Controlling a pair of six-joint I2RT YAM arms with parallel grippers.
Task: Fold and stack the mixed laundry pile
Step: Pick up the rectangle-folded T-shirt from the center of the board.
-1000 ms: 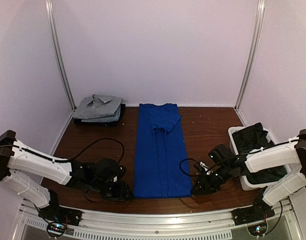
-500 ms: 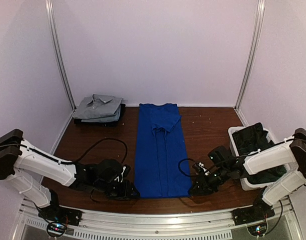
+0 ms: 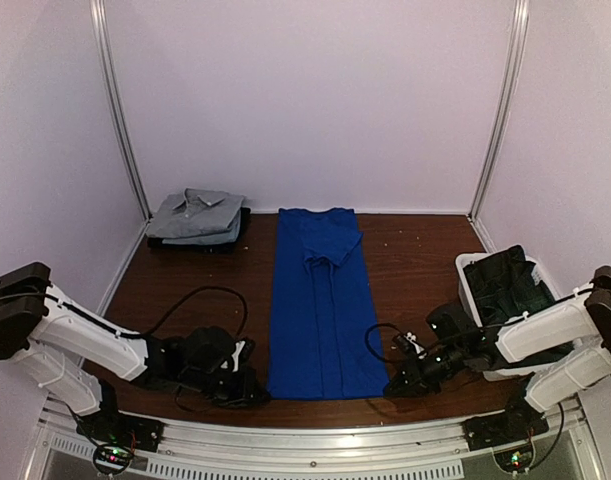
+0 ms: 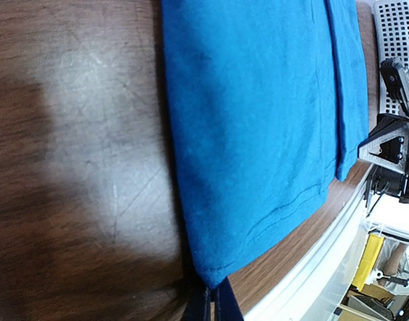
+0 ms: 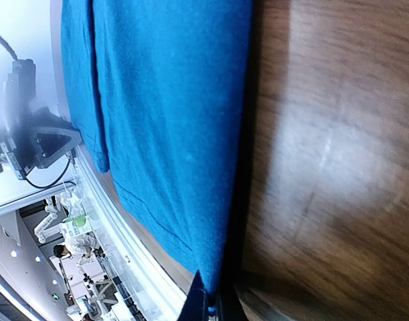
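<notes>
A royal-blue garment [image 3: 320,300] lies flat as a long strip down the middle of the wooden table, collar end at the back. My left gripper [image 3: 261,394] is shut on its near left corner; in the left wrist view that corner of the blue cloth [image 4: 251,120] runs into the closed left gripper [image 4: 214,302]. My right gripper [image 3: 390,387] is shut on the near right corner, and the blue cloth [image 5: 171,100] tapers into the closed right gripper [image 5: 214,304]. A folded light grey shirt [image 3: 195,215] rests on a dark piece at the back left. A dark green-black piece [image 3: 510,285] fills the bin.
The white plastic bin [image 3: 469,268] stands at the right edge beside my right arm. A metal rail [image 3: 315,440] runs along the table's near edge just in front of both grippers. Black cables loop on the wood beside each arm. Upright frame posts stand at the back corners.
Both grippers went from open to shut on the blue garment's near corners. Both arms shifted slightly toward the near edge.
</notes>
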